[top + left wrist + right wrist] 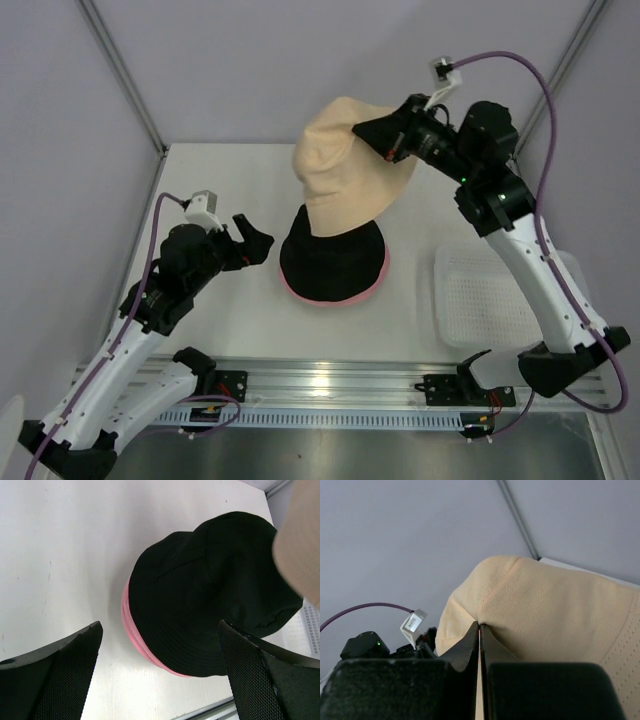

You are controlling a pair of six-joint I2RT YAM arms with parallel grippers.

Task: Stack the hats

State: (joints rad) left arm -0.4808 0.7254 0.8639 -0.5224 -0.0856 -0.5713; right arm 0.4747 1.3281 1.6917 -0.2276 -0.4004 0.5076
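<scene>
A black hat sits on a pink hat at the table's middle; only the pink brim's edge shows under the black one. Above them hangs a beige hat, pinched in my right gripper, which is shut on a fold of its fabric. The beige hat's lower edge overlaps the black crown in the top view. My left gripper stands open, left of the stack, with nothing between its fingers.
A white mesh tray lies at the right of the table, beside the right arm. A metal rail runs along the near edge. Cage posts stand at the back corners.
</scene>
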